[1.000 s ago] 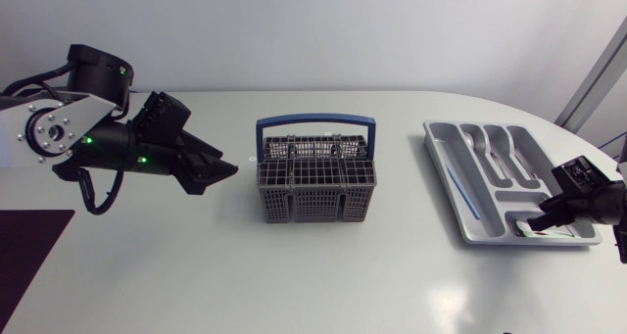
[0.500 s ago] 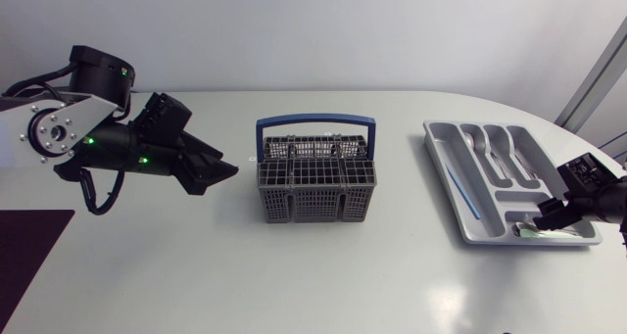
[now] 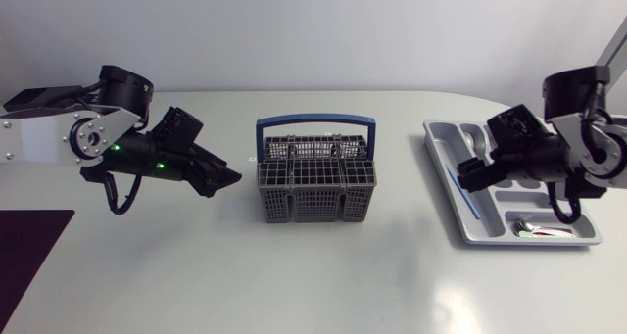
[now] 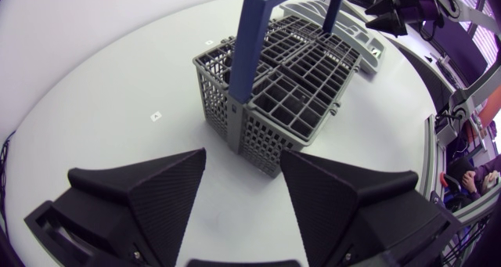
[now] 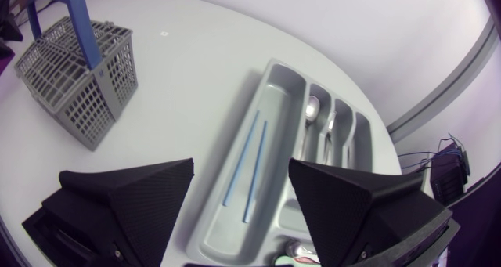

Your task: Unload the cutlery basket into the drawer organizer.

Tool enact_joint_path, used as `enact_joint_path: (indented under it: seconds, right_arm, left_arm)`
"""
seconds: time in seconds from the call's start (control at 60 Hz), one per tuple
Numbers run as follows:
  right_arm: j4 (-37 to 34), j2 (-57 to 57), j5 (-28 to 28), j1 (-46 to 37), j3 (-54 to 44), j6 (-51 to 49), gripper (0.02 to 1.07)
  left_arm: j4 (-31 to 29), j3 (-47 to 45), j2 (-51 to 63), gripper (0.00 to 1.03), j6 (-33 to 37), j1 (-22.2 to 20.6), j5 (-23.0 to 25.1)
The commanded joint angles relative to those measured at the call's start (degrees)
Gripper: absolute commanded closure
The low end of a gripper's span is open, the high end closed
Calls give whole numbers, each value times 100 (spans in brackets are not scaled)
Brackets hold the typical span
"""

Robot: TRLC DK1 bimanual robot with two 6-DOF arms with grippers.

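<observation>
The grey cutlery basket (image 3: pixel 315 182) with its blue handle (image 3: pixel 314 122) stands mid-table; its grid lids hide what is inside. My left gripper (image 3: pixel 231 177) hovers just left of it, open and empty; the left wrist view has the basket (image 4: pixel 286 91) ahead of the open gripper (image 4: pixel 243 169). The grey drawer organizer (image 3: pixel 578 209) lies at the right. It holds spoons (image 3: pixel 482 138), two blue sticks (image 3: pixel 460 189) and a small piece of cutlery (image 3: pixel 539 233) in its front compartment. My right gripper (image 3: pixel 468 171) hangs open above the organizer's left side, over the blue sticks (image 5: pixel 252 157).
From the right wrist view the organizer (image 5: pixel 275 75) is under the open right gripper (image 5: pixel 241 169), and the basket (image 5: pixel 77 77) is further off to the side. Bare table lies between basket and organizer. A dark mat (image 3: pixel 24 256) sits at the front left corner.
My right gripper opened, left a piece of cutlery in the organizer's front compartment, then rose and swung toward the organizer's left side. The left arm shifted slightly and sits lower.
</observation>
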Motion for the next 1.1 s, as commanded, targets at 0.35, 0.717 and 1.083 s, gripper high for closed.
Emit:
enact_joint_path:
  seconds: [0.35, 0.717, 1.083]
  right_arm:
    - [125, 1963, -676, 1185, 1071, 1676, 80]
    - [89, 2297, -615, 1905, 1405, 1879, 97]
    - [-25, 2614, -369, 2468, 1818, 2063, 97]
  left_arm:
    - [188, 430, 864, 72, -110, -26, 16]
    - [347, 491, 1084, 83, -198, -412, 60]
    - [364, 509, 1084, 83, -180, -228, 157]
